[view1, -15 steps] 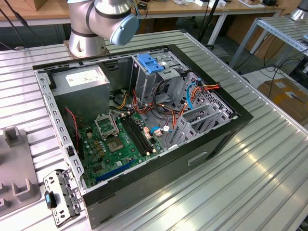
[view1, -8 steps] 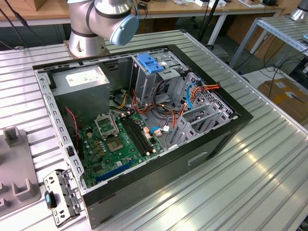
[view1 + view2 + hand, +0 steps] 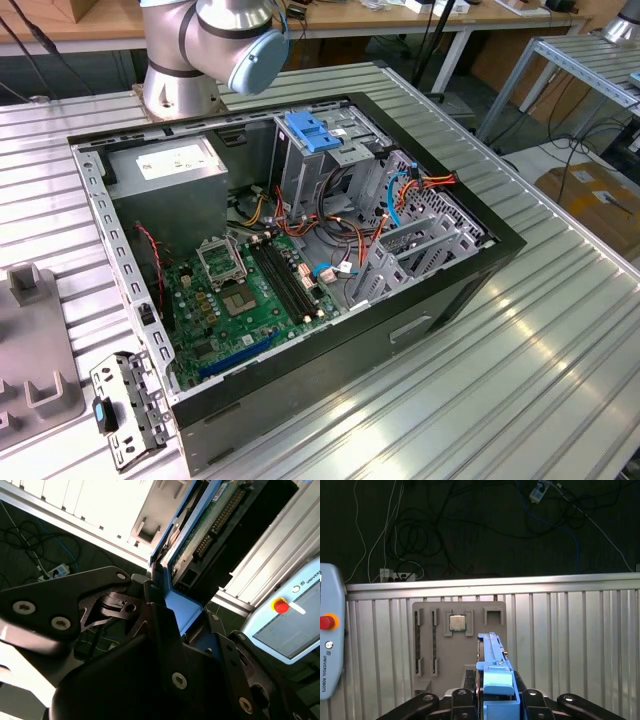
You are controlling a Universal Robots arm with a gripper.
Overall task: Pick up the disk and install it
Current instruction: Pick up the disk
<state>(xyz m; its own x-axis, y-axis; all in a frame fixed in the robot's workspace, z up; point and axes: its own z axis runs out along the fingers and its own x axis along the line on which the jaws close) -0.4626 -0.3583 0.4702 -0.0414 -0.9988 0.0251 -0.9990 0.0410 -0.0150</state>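
Open computer case point(image 3: 330, 385) lies on its side on the ribbed metal table point(image 3: 520, 380), with the arm point(image 3: 210, 40) based just behind it in the exterior view. Inside the case: green motherboard point(image 3: 250, 300), grey power supply box point(image 3: 165, 170) in the rear corner, metal drive cage point(image 3: 320, 165) topped by a blue clip point(image 3: 312, 132). Loose red, orange and blue wires point(image 3: 400, 195) are strung between cage and board, crowding the space beside the cage.

Grey fixture tray point(image 3: 35, 370) sits on the table at the exterior view's left, apart from the case. A small metal bracket point(image 3: 130, 410) lies just beside the case's near corner.

First wrist view: the tray point(image 3: 455, 655) carries a square chip point(image 3: 457, 622) in one pocket. Teach pendant point(image 3: 330, 640) with a red button hangs at the table edge. Beyond the edge is dark floor with tangled cables point(image 3: 445, 530) and a power strip point(image 3: 395, 575).

The gripper point(image 3: 492, 700) is pinched onto the disk point(image 3: 495, 675), which is held edge-on with a blue rail facing that camera, off the table surface and over the tray. In the second wrist view the dark fingers point(image 3: 150, 592) clamp the disk point(image 3: 210, 525) by its blue rails, its circuit board showing.

Table to the exterior view's right of the case lies bare.
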